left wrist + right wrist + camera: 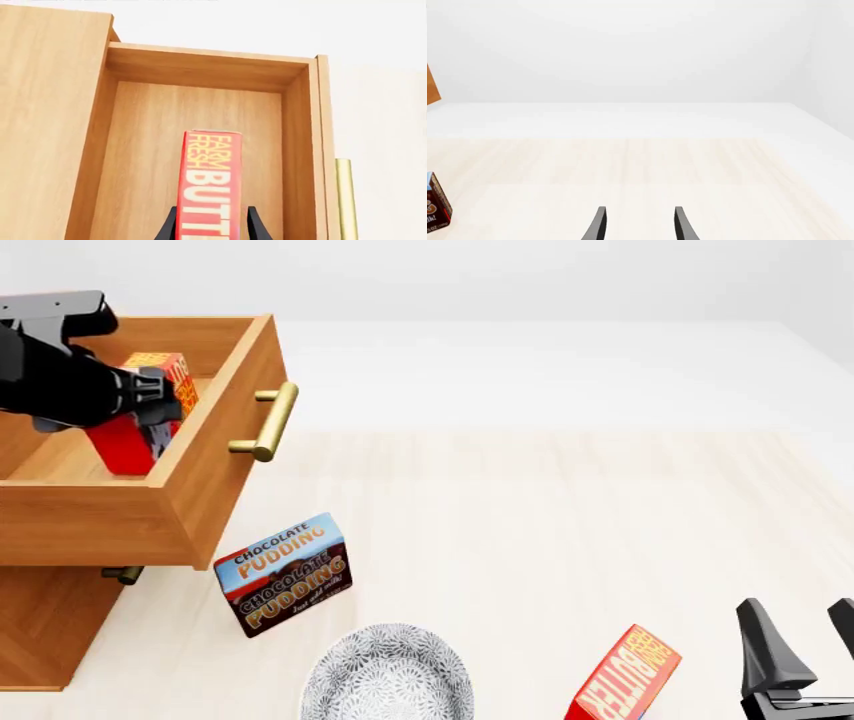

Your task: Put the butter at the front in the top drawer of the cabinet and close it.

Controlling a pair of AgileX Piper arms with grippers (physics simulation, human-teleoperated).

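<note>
A red butter carton [208, 185] with white lettering stands upright inside the open top drawer [200, 65], and my left gripper [212, 209] is shut on its sides. From the front, the left gripper [158, 415] reaches into the top drawer [214, 460] of the cabinet [47, 625], holding the butter [134, 445] over the drawer floor; whether it touches the floor I cannot tell. The drawer is pulled far out, its brass handle [271, 422] facing right. A second, alike butter carton [625, 680] leans at the table's front right, just left of my open right gripper [807, 625].
A brown-and-blue Chocolate Pudding box [283, 575] stands tilted just right of the cabinet's lower part. A grey patterned plate [387, 675] lies at the front edge. A lower drawer's handle [123, 575] peeks out under the open drawer. Only bare table lies before the right gripper [638, 212].
</note>
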